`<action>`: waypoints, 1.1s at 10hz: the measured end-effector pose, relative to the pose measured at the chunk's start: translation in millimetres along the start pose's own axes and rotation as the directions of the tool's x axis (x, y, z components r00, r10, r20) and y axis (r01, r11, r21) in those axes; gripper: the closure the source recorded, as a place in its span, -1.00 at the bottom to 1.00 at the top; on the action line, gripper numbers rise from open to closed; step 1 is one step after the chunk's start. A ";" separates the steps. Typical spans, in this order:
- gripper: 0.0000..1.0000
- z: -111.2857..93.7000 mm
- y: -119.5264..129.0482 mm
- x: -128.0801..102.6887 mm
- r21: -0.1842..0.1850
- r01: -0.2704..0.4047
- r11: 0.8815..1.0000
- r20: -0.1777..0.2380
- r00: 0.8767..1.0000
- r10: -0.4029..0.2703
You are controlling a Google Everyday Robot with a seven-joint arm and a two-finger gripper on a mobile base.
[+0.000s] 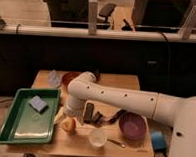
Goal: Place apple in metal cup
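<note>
The apple point(68, 125) is a small yellow-orange fruit on the wooden table point(116, 84), just right of the green tray. My gripper point(67, 114) hangs from the white arm point(120, 100) directly over the apple, a little above its top. A dark, oblong block lies flat just right of the apple, partly behind the arm's wrist.
A green tray point(18, 130) holding a blue sponge point(38, 103) lies at the left. A purple bowl point(132, 126), a clear plastic cup point(97, 137), an orange-brown bowl point(68, 78) and a clear item point(53, 78) also stand on the table. A blue object point(158, 141) sits at its right edge.
</note>
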 end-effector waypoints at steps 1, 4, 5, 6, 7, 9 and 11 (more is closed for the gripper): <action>-0.60 -0.6 1.0 0.6 0.001 0.000 1.000 -0.004 1.000 0.000; -0.60 -1.3 1.2 2.5 0.007 0.011 1.000 -0.014 1.000 -0.011; -0.60 -1.5 1.3 3.1 0.009 0.016 1.000 -0.017 1.000 -0.016; -0.60 -1.6 1.4 3.1 0.010 0.016 1.000 -0.018 1.000 -0.016; -0.60 -1.7 1.4 3.1 0.010 0.016 1.000 -0.018 1.000 -0.016; -0.60 -1.5 1.0 3.0 0.010 0.017 1.000 -0.018 1.000 -0.017; -0.60 -1.0 1.2 2.9 0.010 0.017 1.000 -0.017 1.000 -0.017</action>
